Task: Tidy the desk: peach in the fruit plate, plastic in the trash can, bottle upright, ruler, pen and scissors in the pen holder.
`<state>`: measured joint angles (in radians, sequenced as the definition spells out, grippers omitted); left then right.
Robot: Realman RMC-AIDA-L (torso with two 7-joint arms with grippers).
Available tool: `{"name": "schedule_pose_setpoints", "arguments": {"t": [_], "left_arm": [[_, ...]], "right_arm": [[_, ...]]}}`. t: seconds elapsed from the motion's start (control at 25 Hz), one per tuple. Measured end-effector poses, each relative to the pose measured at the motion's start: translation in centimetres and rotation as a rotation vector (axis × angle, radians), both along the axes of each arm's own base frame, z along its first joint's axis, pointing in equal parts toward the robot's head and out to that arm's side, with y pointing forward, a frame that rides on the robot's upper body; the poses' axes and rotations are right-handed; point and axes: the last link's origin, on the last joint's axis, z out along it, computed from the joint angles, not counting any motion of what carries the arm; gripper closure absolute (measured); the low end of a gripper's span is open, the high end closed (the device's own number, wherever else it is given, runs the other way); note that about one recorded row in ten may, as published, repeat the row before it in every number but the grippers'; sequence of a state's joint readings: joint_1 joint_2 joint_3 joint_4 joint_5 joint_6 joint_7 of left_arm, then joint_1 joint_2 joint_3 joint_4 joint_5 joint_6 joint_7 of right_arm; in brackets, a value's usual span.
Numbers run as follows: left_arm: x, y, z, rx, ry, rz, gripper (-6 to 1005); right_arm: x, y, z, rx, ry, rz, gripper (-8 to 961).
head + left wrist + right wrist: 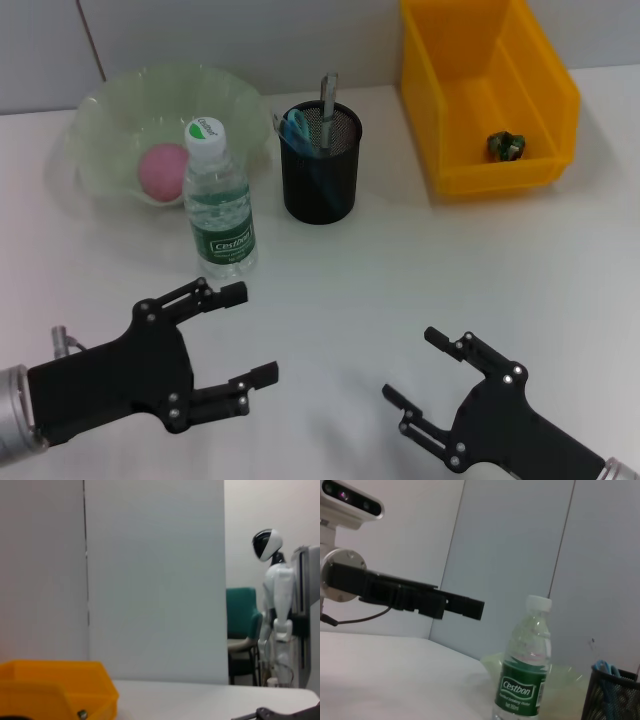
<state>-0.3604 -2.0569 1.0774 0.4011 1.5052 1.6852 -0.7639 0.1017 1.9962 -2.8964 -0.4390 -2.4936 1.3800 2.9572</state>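
White counter [420, 270] fills my head view, backed by a pale panelled wall. At the far left corner I see the translucent green fruit plate [110, 110] with the pink peach [162, 170] lying inside it. Just in front of the plate's near rim the water bottle [218, 200] stands upright, cap on, green label facing me. Beside it, toward the middle of the far edge, sits the black mesh pen holder [320, 165], with blue-handled scissors [298, 130] and a grey pen or ruler [327, 100] poking out of it; I cannot tell which of the two that grey piece is. At the far right corner the yellow trash can [470, 110] holds a small crumpled dark-green piece of plastic [506, 146] on its floor.

Both arms are at the near edge. My left tool [240, 335] is released, fingers spread wide, just short of the bottle and touching nothing. My right tool [412, 365] is likewise released, hovering empty over the near right part of the counter, well apart from the bin.
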Motion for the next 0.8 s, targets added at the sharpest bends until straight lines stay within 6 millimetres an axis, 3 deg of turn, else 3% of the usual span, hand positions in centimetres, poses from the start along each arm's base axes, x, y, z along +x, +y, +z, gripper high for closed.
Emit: {"name": "schedule_pose_setpoints", "arguments": {"t": [0.08, 0.52, 0.8], "left_arm": [[-0.41, -0.09, 0.07, 0.001, 0.016, 0.010, 169], [-1.09, -0.45, -0.07, -0.004, 0.049, 0.019, 167], [-0.94, -0.30, 0.00, -0.001, 0.049, 0.014, 167]], "right_arm": [[-0.08, -0.10, -0.15, 0.000, 0.002, -0.001, 269], [-0.34, -0.13, 0.04, 0.017, 0.020, 0.009, 108], [-0.22, -0.26, 0.18, 0.022, 0.021, 0.008, 113]]}}
